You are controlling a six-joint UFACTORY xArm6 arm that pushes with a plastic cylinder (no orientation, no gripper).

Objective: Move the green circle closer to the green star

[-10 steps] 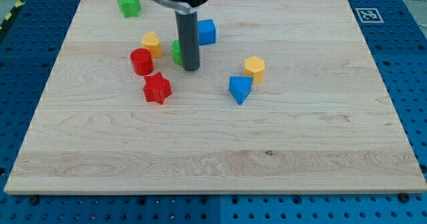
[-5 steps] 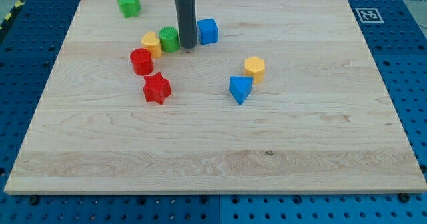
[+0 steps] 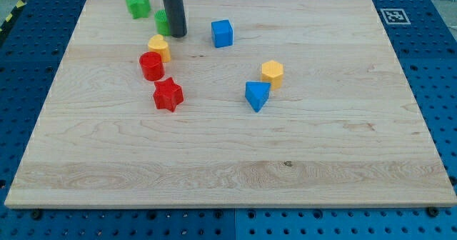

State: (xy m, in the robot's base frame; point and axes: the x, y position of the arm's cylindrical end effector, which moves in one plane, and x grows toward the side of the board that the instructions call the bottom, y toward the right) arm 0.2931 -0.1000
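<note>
One green circle [image 3: 162, 22] — half hidden | my tip [image 3: 177, 36] touching | green star [image 3: 138, 4] near | no hand

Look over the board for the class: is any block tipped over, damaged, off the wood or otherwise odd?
Nothing stands out. All blocks sit flat on the wooden board. My tip is against the right side of the green circle, partly hiding it, and the green star lies near the top left corner, close to the back edge.

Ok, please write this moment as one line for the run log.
tip: touching green circle on its right | green star: up-left of circle, small gap | yellow block: below circle, apart | goal: nearly met
</note>
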